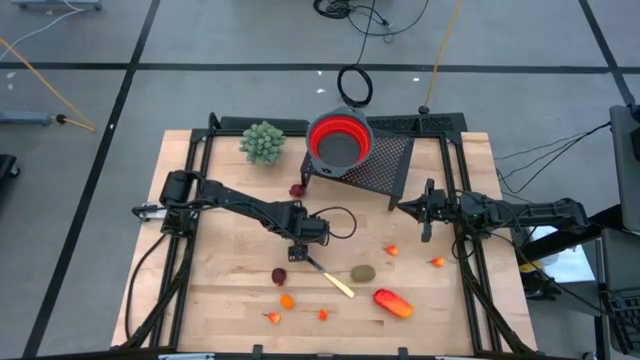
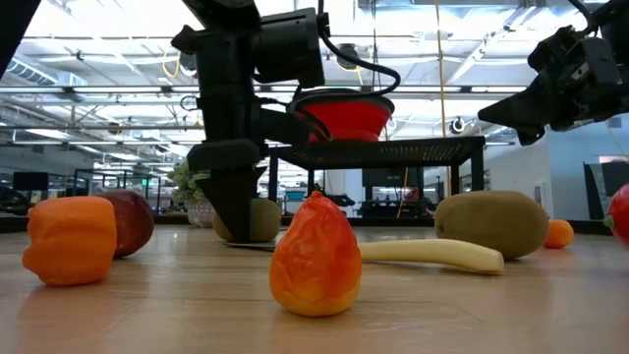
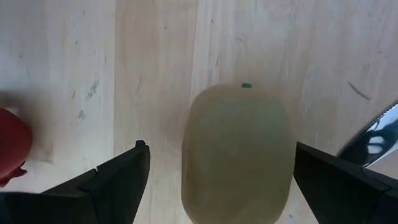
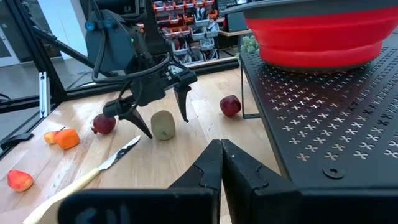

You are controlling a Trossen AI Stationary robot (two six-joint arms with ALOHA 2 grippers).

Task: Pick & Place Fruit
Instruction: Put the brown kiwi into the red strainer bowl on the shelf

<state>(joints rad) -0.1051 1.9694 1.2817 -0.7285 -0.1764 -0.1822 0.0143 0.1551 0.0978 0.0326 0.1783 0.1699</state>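
Left gripper (image 4: 163,106) hangs wide open at frame centre in the high view, its fingers (image 3: 118,180) straddling a kiwi (image 3: 236,152) that sits on the worktop (image 1: 230,290) between them, not yet clamped. Right gripper (image 4: 221,163) waits shut at the right, beside the rack (image 4: 323,124). Nothing appears placed so far: the bowl (image 1: 338,142) at upper centre looks empty, while a second kiwi (image 1: 363,272), red fruit (image 1: 279,276) and orange pieces (image 1: 393,303) lie scattered across the lower frame.
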